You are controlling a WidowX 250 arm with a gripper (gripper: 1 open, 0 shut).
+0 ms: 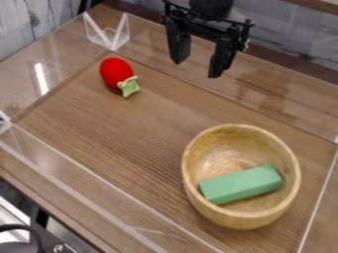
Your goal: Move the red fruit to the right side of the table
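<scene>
Now | pincer [200,61] apart, empty, above desk [119,148] | red strawberry toy [117,71]: likely light, glossy-slippery | grip across red body

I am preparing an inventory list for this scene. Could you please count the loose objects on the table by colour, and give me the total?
Red: 1, the red fruit
Green: 1, the green block, lying in the bowl
Light wood: 1, the wooden bowl
Total: 3
</scene>
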